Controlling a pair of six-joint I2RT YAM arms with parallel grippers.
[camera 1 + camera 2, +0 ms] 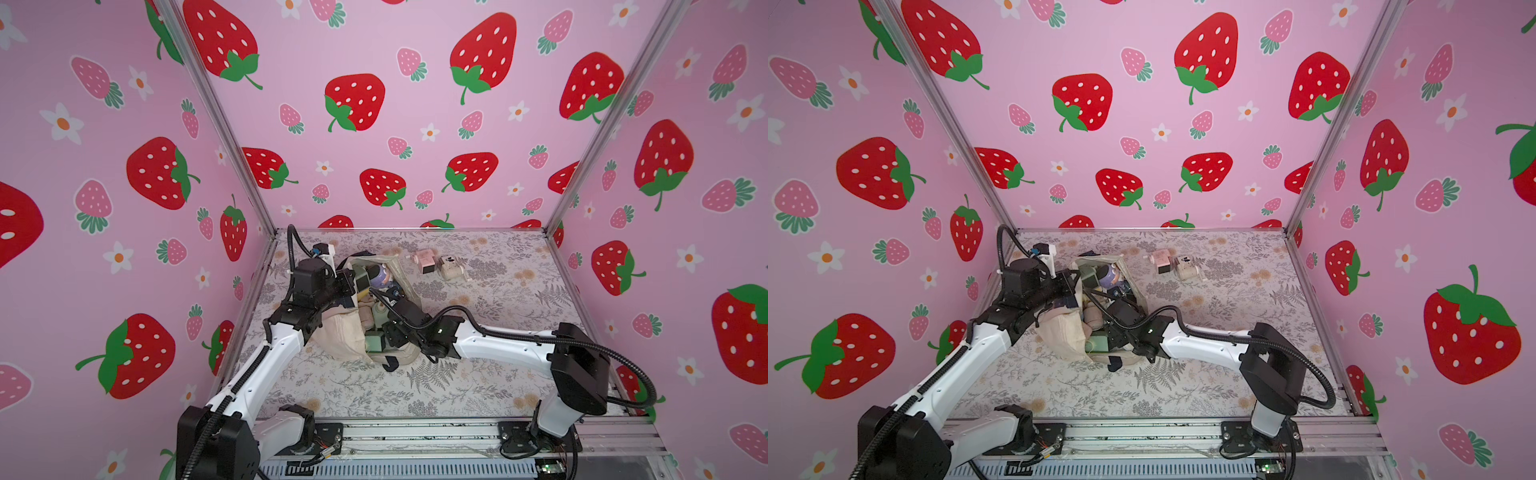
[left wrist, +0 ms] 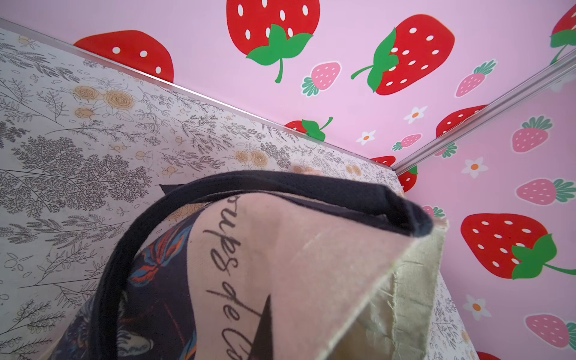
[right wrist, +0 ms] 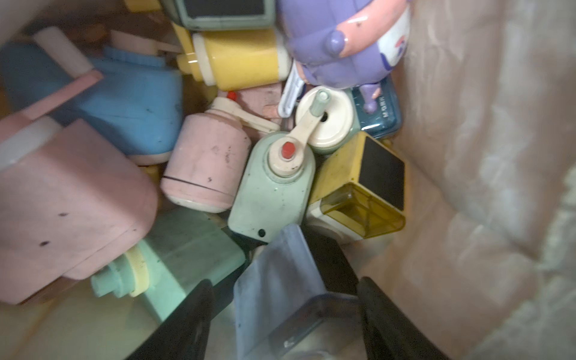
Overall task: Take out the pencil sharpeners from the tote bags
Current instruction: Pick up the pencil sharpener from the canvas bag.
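Observation:
The cream tote bag (image 1: 345, 336) (image 1: 1059, 332) lies open on the table, and its script print shows in the left wrist view (image 2: 296, 265). My left gripper (image 1: 348, 286) (image 2: 265, 330) is shut on the bag's rim beside a navy handle (image 2: 311, 187). My right gripper (image 3: 285, 283) reaches inside the bag. Its jaws stand wide on either side of a grey-blue sharpener (image 3: 274, 268), with a narrow gap at one finger. Several pencil sharpeners are piled beyond: grey-green (image 3: 274, 187), pink (image 3: 205, 168), blue (image 3: 134, 99), yellow (image 3: 246, 59) and a purple cartoon one (image 3: 343, 40) (image 1: 380, 275).
A pink sharpener (image 1: 424, 261) (image 1: 1160, 262) and a cream one (image 1: 452, 269) (image 1: 1187, 269) stand on the floral table (image 1: 498, 353) behind and right of the bag. Strawberry-print walls (image 1: 374, 124) close in three sides. The bag's inner wall (image 3: 467, 156) runs close along the right gripper.

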